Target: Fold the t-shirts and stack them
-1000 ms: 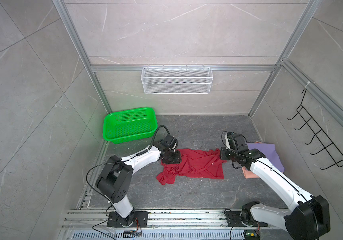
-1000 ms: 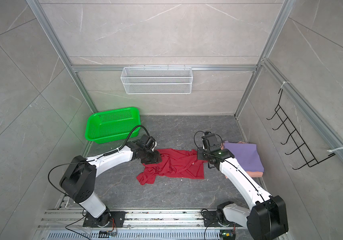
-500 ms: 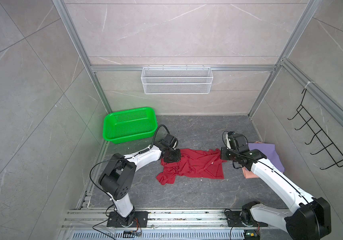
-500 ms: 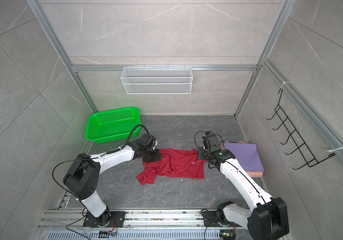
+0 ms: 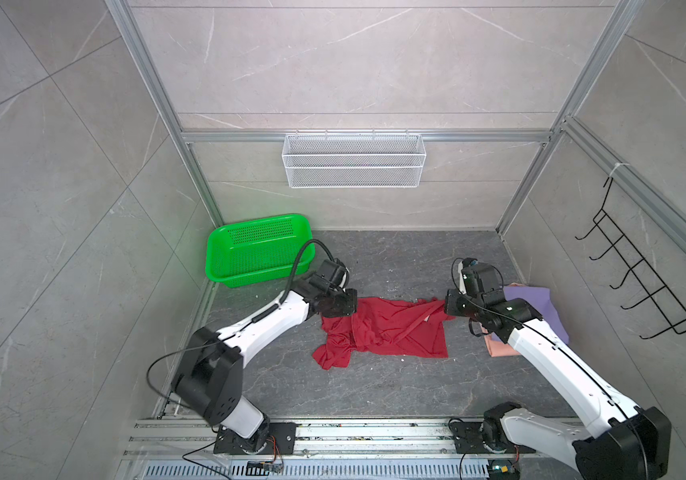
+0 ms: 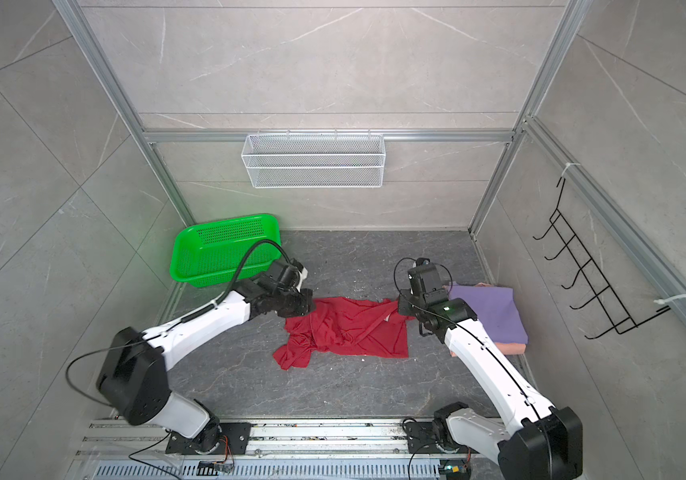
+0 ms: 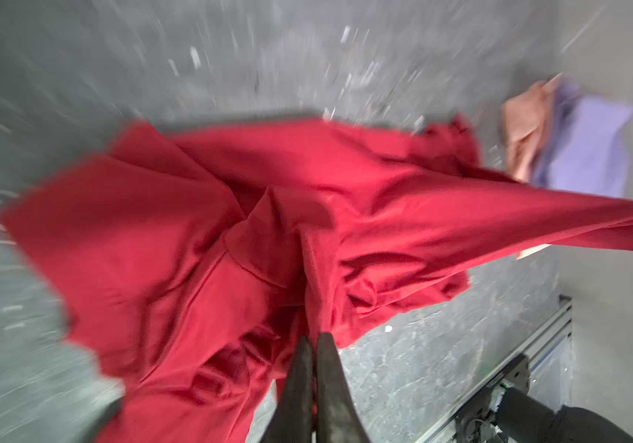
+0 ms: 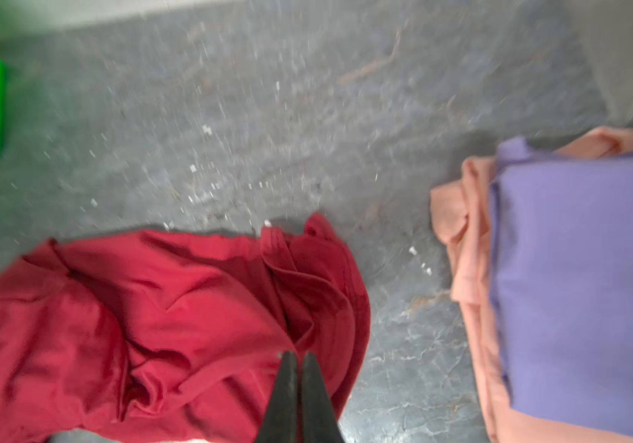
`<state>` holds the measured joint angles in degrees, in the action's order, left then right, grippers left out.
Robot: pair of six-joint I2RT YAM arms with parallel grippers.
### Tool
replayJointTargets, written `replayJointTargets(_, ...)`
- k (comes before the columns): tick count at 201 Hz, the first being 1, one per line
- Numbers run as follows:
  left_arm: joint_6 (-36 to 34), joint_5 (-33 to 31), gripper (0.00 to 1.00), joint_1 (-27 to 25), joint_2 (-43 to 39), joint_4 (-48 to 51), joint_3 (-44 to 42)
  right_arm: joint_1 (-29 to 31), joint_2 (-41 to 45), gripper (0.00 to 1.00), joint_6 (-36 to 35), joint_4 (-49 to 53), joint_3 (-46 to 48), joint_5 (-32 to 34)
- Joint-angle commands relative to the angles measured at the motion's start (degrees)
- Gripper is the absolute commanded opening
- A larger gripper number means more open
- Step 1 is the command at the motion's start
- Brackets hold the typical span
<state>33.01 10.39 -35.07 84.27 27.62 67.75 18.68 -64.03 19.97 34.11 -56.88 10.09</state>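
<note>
Left end effector (image 5: 349, 312): clamped on red shirt (image 5: 391, 332), upper-left edge. Right end effector (image 5: 450, 305): clamped on its upper-right edge. Shirt lies mid-frame between both, long axis left–right, on floor (image 5: 374, 386); purple shirt (image 5: 541, 307) over pink shirt (image 5: 499, 348), far right.

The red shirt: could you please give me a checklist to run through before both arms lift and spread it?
1. Left claw gripping the red shirt: ok, tips shut on a ridge of cloth.
2. Right claw gripping the same shirt: ok, tips shut and cloth runs taut toward it.
3. Shirt lying flat: not ok, wrinkled, with one end bunched.
4. Purple shirt folded on top of the pink shirt: ok.
5. That stack apart from the red shirt: ok, bare floor shows between them.
6. Green basket clear of the cloth: ok.
</note>
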Motion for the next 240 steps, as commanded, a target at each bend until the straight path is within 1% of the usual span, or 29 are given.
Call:
replayJointTargets(1, -5.26, -7.89, 0.0, 2.52, -12.0, 5.26, 6.83, -0.22, 5.21, 0.0, -0.54, 0.47, -7.59, 3.13)
replayJointTargets(19, -8.53, -12.5, 0.0, 3.51, -18.89, 7.22, 11.09, -0.22, 7.65, 0.0, -2.21, 0.7, -12.91, 3.02)
replayJointTargets(32, -11.17, -15.46, 0.0, 3.63, -22.75, 8.42, 14.75, -0.22, 8.81, 0.0, -3.87, 0.7, -17.25, 1.7)
replayJointTargets(62, -15.69, -17.56, 0.0, 3.59, -29.78, 9.38, 23.08, -0.22, 10.94, 0.0, -6.54, 1.35, -28.12, -2.0)
replayJointTargets(84, -17.91, -15.85, 0.0, 3.58, -33.05, 9.64, 28.83, -0.16, 12.44, 0.0, -7.57, 2.22, -35.86, -5.83)
replayJointTargets(115, -18.66, -8.95, 0.0, 3.53, -34.78, 9.17, 37.61, -0.2, 14.4, 0.0, -8.34, 3.61, -46.0, -13.54)
replayJointTargets(146, -19.21, -2.97, 0.0, 3.55, -32.21, 8.52, 47.05, -0.21, 14.77, 0.0, -9.37, 4.48, -53.4, -18.7)
replayJointTargets(156, -19.51, -1.85, 0.0, 3.53, -30.55, 8.14, 49.28, -0.23, 14.6, 0.0, -9.63, 4.47, -54.15, -18.87)
replayJointTargets(170, -20.11, -1.94, 0.0, 3.64, -27.98, 7.01, 50.41, -0.17, 13.75, 0.0, -10.66, 4.65, -54.18, -18.56)
replayJointTargets(209, -22.98, -9.27, 0.0, 3.52, -18.82, 4.58, 49.68, -0.2, 7.72, 0.0, -13.36, 5.13, -50.49, -12.94)
replayJointTargets(240, -24.09, -13.25, 0.0, 3.65, -9.26, 3.82, 48.45, -0.22, 2.14, 0.0, -15.19, 1.83, -42.65, -6.86)
